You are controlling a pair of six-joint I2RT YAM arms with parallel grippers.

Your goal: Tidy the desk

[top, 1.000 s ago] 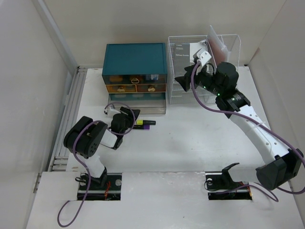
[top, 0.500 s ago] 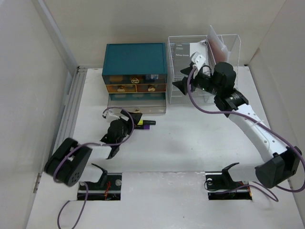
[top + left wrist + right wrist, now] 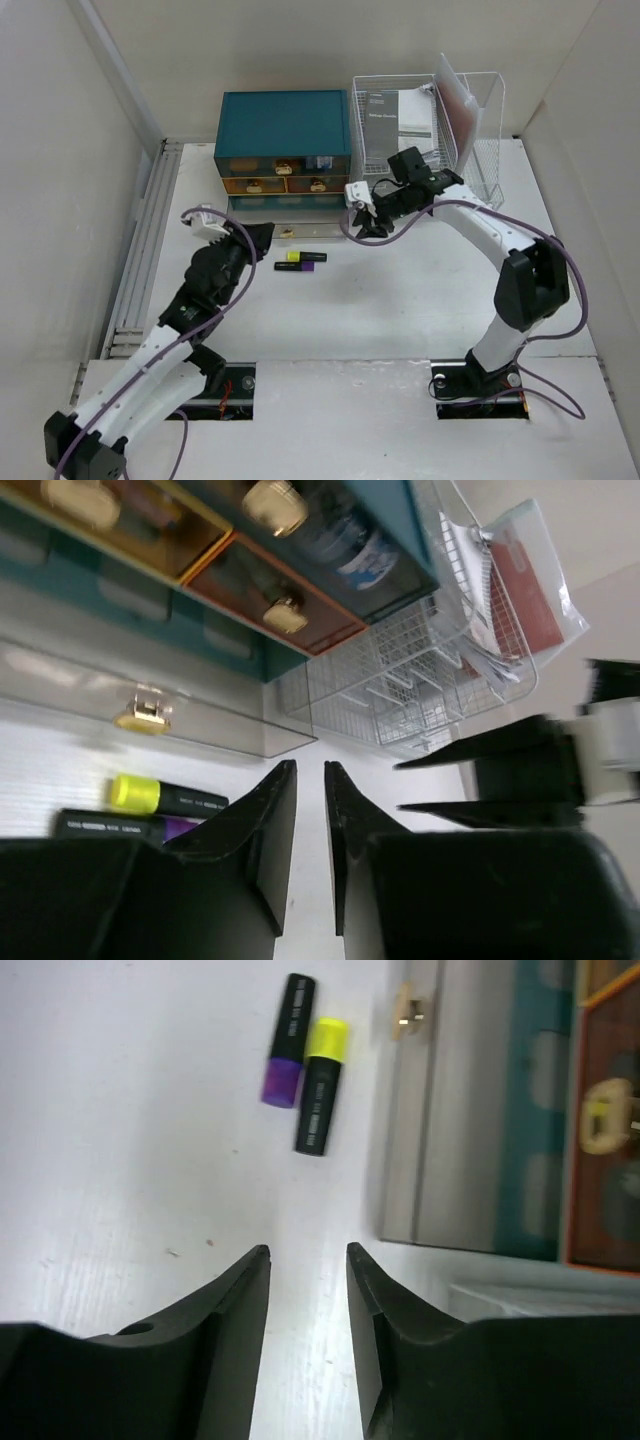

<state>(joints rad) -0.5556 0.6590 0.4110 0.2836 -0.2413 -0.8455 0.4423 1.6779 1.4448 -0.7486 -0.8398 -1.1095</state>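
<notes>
Markers first: yellow-capped marker [image 3: 298,256] and purple-capped marker [image 3: 301,266] lie side by side, touching or nearly so. They are loose on the surface [image 3: 420,300], just in front of the clear bottom drawer [image 3: 290,215] of the teal drawer unit [image 3: 283,125]. That drawer looks pulled out, gold clasp [image 3: 289,232] facing forward; can't tell if anything is in it. The upper drawers [image 3: 285,184] look closed, with small items showing through their tinted fronts. Right of the unit, touching or just beside it, a wire rack [image 3: 485,165] holds a booklet [image 3: 400,115] and a reddish folder [image 3: 462,95] standing upright.

Empty left tool [image 3: 256,240] hovers just left of the markers, fingers a narrow slit apart with nothing between them. Also empty, right tool [image 3: 368,224] hangs near the rack's front corner, right of the markers. It points down at the surface with fingers a little apart. Neither touches a marker.

Progress, my read: papers are filed in the rack and the upper drawers are shut, so part of the tidy-up seems done. Left to do: both markers need picking up and most likely go into the open drawer, then the drawer gets pushed closed. Call it past halfway, last loose items pending. The right tool is lower and better placed for the next grab. Markers lying this close together could make a clean single pick awkward.
</notes>
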